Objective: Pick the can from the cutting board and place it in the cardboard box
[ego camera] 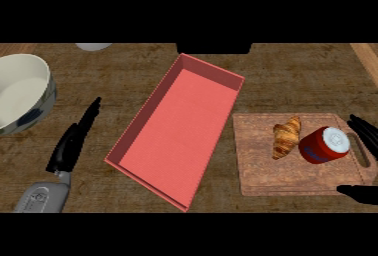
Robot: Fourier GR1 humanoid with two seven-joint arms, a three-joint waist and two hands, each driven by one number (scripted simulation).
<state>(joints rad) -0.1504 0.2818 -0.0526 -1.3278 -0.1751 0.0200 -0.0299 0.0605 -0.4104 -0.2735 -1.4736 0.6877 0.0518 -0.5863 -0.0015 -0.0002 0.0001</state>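
step: reach, can not yet gripped
right hand [363,135]: fingers [362,192] spread wide, holding nothing
can [323,145]: upright on cutting board [295,180], between the fingers, beside croissant [286,137]
next: close on can, carry to cardboard box [151,115]
left hand [74,140]: resting, fingers straight

1. One can [325,145], red with a pale top, standing upright on the board.
2. One croissant [286,137], just beside the can on the same board.
3. One cutting board [295,175], wooden, at the right.
4. One box [181,130], red and shallow, in the middle of the counter.
5. One bowl [22,92], pale inside, at the left edge.
6. One small white thing [94,46] at the top edge, only partly in view; what it is I cannot tell.
7. Two hands: left hand [74,142] and right hand [363,165].
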